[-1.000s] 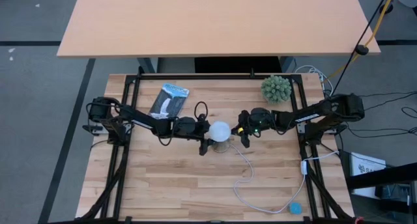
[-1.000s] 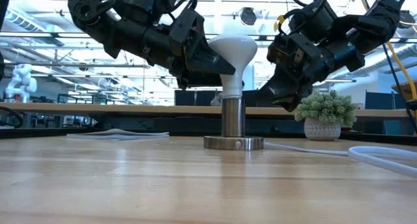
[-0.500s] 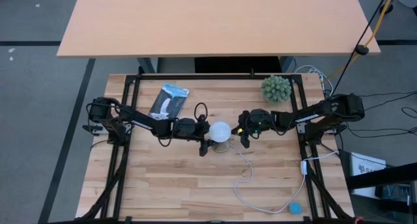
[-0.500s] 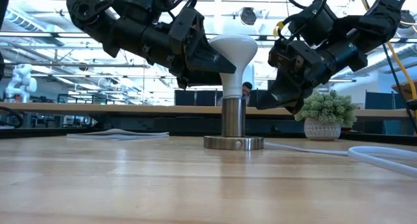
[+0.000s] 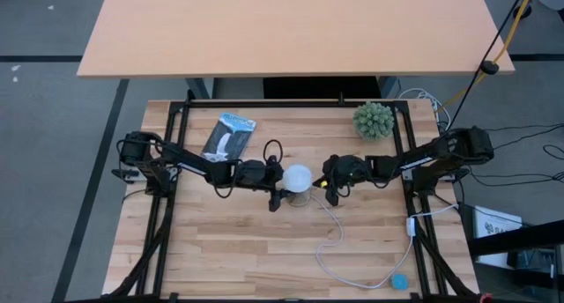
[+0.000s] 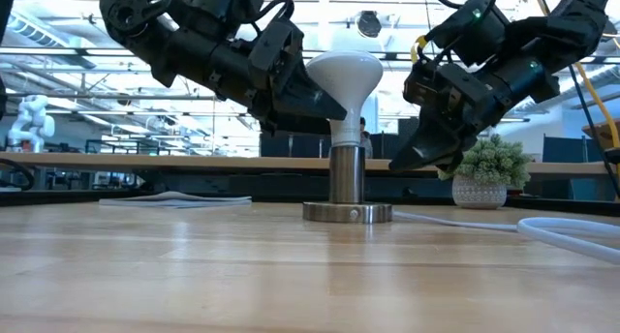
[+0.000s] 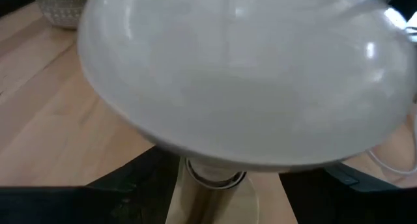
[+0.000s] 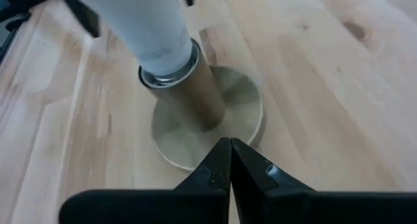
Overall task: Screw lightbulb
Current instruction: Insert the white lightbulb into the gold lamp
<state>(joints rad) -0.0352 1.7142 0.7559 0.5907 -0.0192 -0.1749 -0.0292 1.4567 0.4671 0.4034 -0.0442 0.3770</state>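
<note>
The white frosted lightbulb (image 5: 298, 176) stands dome up, its grey base in the metal socket post (image 6: 347, 183) on a round disc (image 8: 208, 129) at mid-table. My left gripper (image 6: 315, 96) reaches in from the table's left and is part open around the bulb; the dome fills the left wrist view (image 7: 247, 74). My right gripper (image 6: 402, 162) is shut and empty, slanting down at the disc's right side, just above it; in the right wrist view (image 8: 229, 162) its tips point at the disc's rim. My left gripper holds the bulb's tapering cone (image 6: 334, 105) below the dome, one dark finger (image 7: 124, 185) on each side of the neck. The fingers come from the table's left, slanting down. The bulb stands upright with its base in the socket.
A white cord (image 5: 335, 241) runs from the socket toward the near right, passing by a small blue thing (image 5: 399, 282). A spiky green plant (image 5: 374, 120) in a pot stands at the far right. A dark packet (image 5: 227, 136) lies at the far left.
My right gripper has dropped and drawn slightly away from the socket, its tips now lower beside the post. The bulb and my left gripper have kept still.
</note>
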